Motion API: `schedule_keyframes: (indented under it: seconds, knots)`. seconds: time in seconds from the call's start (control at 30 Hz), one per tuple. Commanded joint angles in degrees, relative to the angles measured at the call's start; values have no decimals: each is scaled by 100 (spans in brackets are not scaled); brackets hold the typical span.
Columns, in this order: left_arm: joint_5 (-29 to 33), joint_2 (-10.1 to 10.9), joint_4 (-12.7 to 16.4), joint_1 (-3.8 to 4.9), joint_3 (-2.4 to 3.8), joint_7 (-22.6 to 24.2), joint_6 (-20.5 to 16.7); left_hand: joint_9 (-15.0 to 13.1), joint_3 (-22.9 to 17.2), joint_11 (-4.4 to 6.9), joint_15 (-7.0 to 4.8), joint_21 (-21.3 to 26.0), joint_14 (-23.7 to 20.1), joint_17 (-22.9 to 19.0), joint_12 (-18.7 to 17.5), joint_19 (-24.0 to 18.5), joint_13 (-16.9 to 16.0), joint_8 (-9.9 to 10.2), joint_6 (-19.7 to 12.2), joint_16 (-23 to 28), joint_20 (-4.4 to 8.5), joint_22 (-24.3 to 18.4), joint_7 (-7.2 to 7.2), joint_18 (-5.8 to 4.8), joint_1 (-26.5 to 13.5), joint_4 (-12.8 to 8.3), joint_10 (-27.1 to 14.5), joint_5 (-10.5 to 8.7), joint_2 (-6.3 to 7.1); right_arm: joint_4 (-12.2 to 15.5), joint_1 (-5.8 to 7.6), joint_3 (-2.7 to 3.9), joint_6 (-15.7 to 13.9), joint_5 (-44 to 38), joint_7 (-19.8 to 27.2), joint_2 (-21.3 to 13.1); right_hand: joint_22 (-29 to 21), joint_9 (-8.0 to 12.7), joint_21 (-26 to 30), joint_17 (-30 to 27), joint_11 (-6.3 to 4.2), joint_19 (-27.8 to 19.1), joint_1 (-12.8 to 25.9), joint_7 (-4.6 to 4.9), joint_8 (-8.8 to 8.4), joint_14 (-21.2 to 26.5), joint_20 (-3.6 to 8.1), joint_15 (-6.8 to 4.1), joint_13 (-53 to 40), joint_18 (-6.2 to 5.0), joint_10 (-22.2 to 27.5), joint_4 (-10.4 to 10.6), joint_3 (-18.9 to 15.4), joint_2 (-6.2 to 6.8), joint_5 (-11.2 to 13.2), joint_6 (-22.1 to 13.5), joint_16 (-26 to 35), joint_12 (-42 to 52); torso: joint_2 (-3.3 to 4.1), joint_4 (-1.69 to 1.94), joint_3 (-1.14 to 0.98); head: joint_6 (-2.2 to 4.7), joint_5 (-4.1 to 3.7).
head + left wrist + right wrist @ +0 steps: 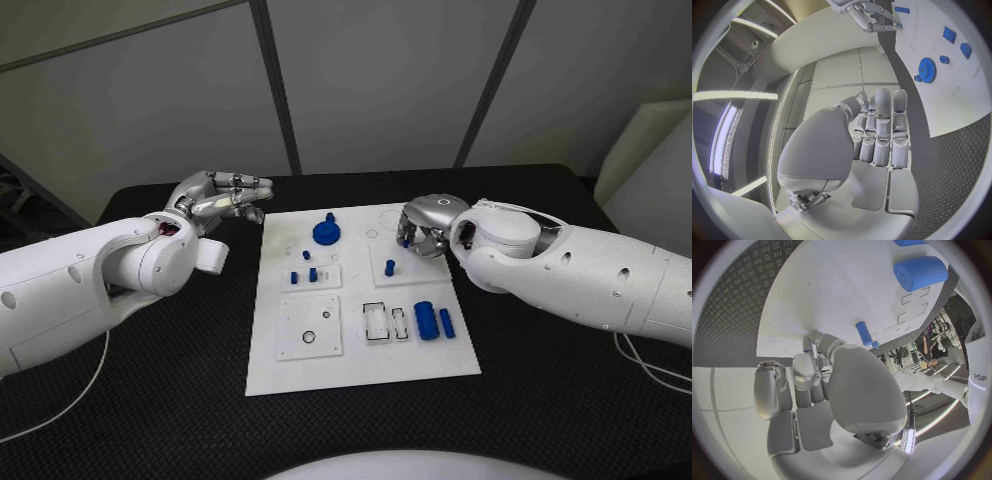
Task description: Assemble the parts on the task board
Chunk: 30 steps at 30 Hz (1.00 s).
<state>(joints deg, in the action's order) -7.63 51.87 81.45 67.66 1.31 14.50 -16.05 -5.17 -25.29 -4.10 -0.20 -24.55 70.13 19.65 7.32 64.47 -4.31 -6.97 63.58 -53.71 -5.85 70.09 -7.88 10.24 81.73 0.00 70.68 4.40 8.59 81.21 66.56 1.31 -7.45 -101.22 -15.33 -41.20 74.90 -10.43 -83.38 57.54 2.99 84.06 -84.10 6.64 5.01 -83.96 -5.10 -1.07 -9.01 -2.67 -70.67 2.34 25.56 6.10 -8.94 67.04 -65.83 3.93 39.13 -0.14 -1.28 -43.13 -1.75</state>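
Head view is showing a white task board (361, 370) lying in the middle of a black bench (577, 400), with a robot arm reaching in from each side. The right hand (423, 225) is hovering low over the board's far right corner, fingers curling downward beside a short blue peg (389, 267) standing upright there; it is most likely gripping a small blue piece, and is probably working at a socket in that corner. The left hand (224, 197) is waiting off the board's far left edge, above the bench, fingers loosely curled and holding nothing, likely keeping clear.

Counting the blue parts on the board:
- one gear (327, 232) standing on its post near the far edge
- two small pieces (304, 275) on the left middle plate
- one upright peg
- one thick cylinder (426, 320) lying near the right edge
- one thin pin (447, 322) just beside it
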Motion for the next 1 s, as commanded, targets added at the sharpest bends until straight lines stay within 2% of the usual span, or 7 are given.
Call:
schedule_keyframes:
  seconds: [0.03, 0.43, 0.73, 1.0]
  knots:
    - [75, -9, -4, 7, 6, 99, -2, -10, -24, -12, -7, 29, -8, -5, -19, -37, -9, 32, 21, 39, -1, -5, -20, 21, -45, -5, 15, -13, 3, 7, -33, -27, -34, -116, -119, -1, 982, -19, -53, -38, 4, 276, 33, -12, 19, -88, 48, -60, 12, 102, -67, -76, 12, -90, -24, 52, 6, 6, -2, -3, 0, -6, -17]
    - [76, -7, -38, 7, 6, 81, 50, -10, -28, -15, -7, 39, -7, -15, -28, -32, -9, 42, 12, 61, -1, -16, -25, 21, -38, -17, 5, -9, 3, 143, -46, -27, -711, -197, -70, -63, 1107, -38, -194, -79, -10, 349, 85, -20, 14, -87, 72, -80, 42, 139, -134, -168, 17, -84, -23, 88, 8, -14, -9, -6, 1, 17, -32]
    - [76, -4, -62, 7, 6, 64, 84, -9, -28, -20, -4, 49, -11, -22, -36, -31, -9, 50, 4, 79, -1, -24, -29, 20, -37, -25, -3, -8, 7, 398, -46, -25, -926, -135, -60, -242, 1139, -45, -231, -90, -14, 369, 125, -24, 12, -89, 79, -85, 54, 149, -150, -189, 8, -75, -19, 102, 4, -21, -4, -8, 0, 43, -53]
    - [76, 2, -72, 7, 6, 42, 114, -9, -27, -25, -1, 57, -15, -28, -42, -32, -9, 57, -3, 94, -3, -31, -34, 19, -39, -31, -11, -10, 11, 917, -44, -17, -1120, -25, -87, -547, 1159, -49, -253, -97, -16, 380, 140, -27, 11, -88, 82, -88, 61, 155, -155, -203, 4, -69, -18, 108, 2, -24, -8, -13, 2, 48, -51]
